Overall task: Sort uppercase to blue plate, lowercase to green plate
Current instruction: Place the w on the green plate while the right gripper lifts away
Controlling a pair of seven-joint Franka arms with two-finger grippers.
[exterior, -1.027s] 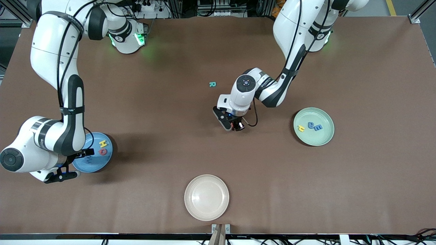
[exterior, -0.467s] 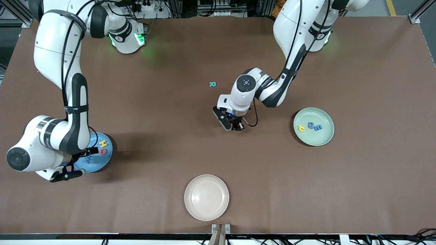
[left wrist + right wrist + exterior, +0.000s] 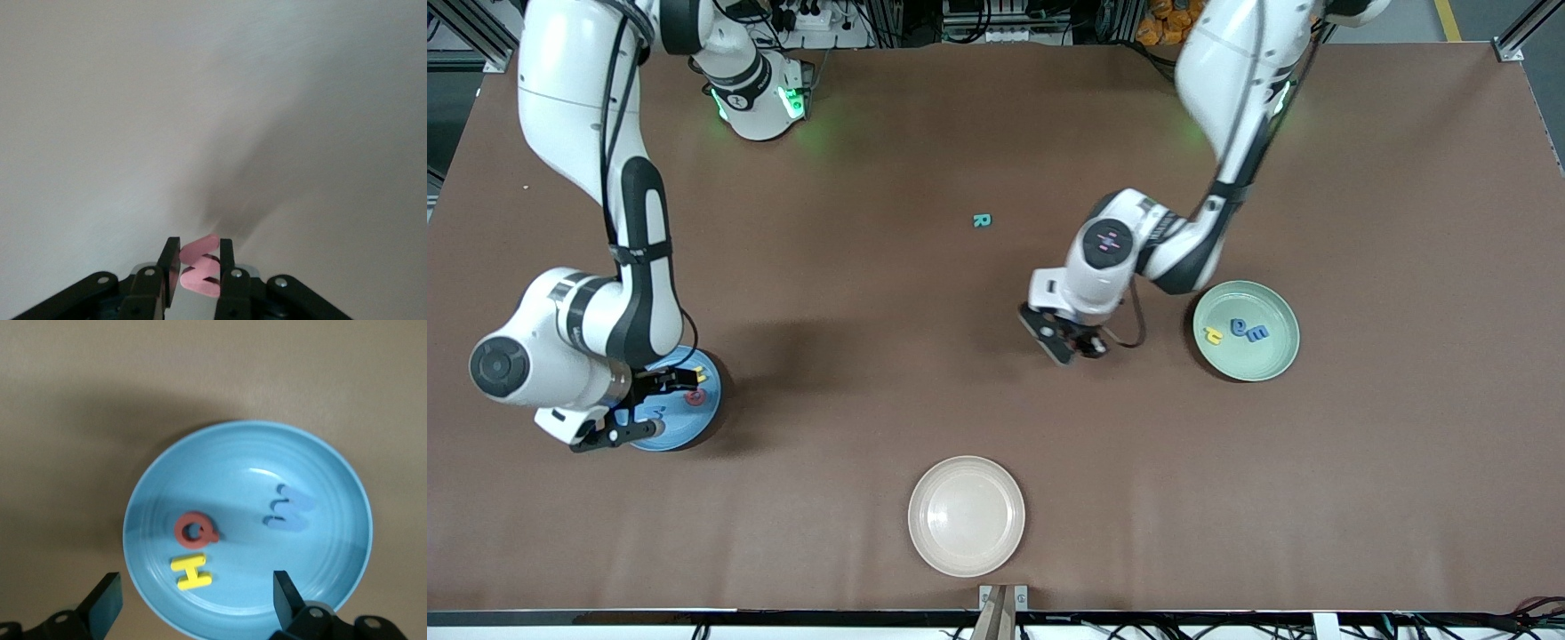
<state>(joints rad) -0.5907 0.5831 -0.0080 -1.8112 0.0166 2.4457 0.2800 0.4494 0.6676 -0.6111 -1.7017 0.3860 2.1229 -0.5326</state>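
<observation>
My left gripper (image 3: 1079,347) (image 3: 199,259) is shut on the pinkish-red lowercase w (image 3: 200,268), held above bare table a short way from the green plate (image 3: 1279,357). That plate holds a yellow h (image 3: 1213,335), a blue rounded letter (image 3: 1239,327) and a blue e (image 3: 1256,334). My right gripper (image 3: 649,406) (image 3: 195,597) hangs open over the blue plate (image 3: 698,423) (image 3: 327,547), which carries the uppercase yellow H (image 3: 191,571), red Q (image 3: 195,530) and blue W (image 3: 287,509). The teal R (image 3: 982,220) lies alone mid-table.
A cream plate (image 3: 967,516) sits near the table's front edge, nearer to the front camera than everything else. The right arm's gripper covers part of the blue plate in the front view.
The left gripper has risen with the pinkish-red w and moved toward the green plate. The right arm has shifted a little over the blue plate, still open.
</observation>
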